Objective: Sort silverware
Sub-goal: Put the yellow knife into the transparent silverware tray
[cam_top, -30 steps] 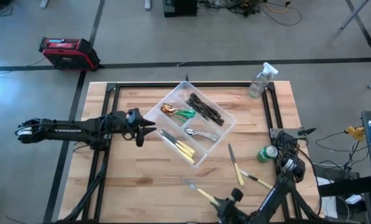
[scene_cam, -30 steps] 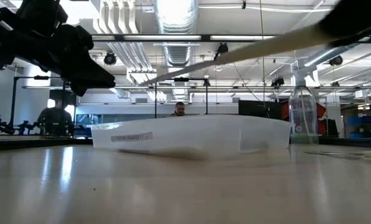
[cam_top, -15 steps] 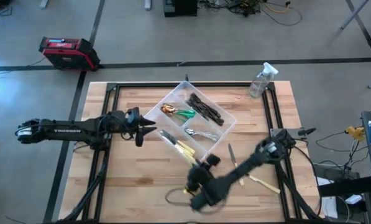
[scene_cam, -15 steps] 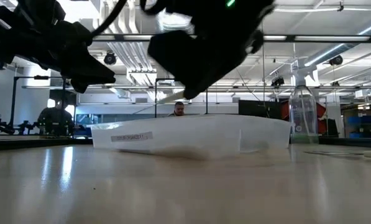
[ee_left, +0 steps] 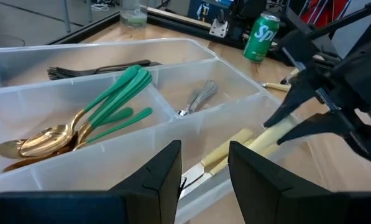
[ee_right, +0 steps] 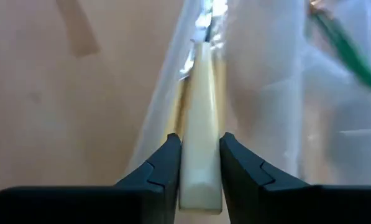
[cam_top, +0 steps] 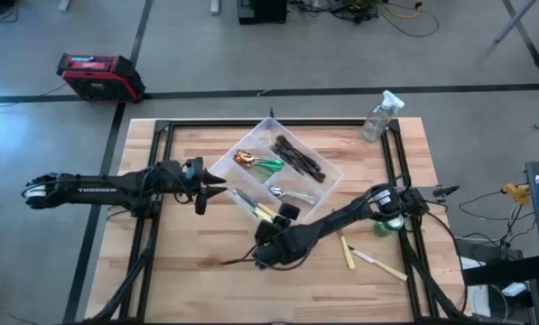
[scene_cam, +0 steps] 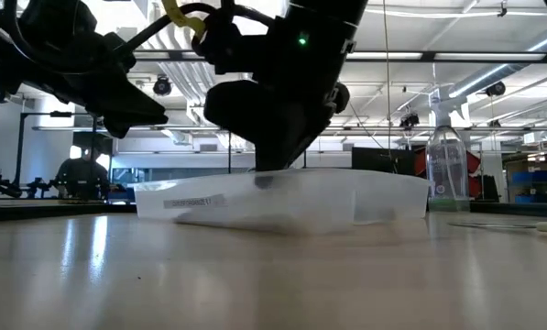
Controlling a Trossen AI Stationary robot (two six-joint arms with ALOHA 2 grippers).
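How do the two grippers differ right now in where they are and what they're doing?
The right gripper is over the tray's near edge, its fingers on either side of a cream-handled knife lying toward the knife compartment. The left gripper hangs beside the tray's left side with nothing between its parted fingers. The right arm reaches across the table; the left stays on its own side. Both face the tray.

Between my matt dark fingers (ee_right: 157,171) a smooth cream plastic knife handle (ee_right: 201,149), just ahead a frosted clear plastic tray (cam_top: 319,194), beneath it pale grained wooden table (cam_top: 188,271), satin finish
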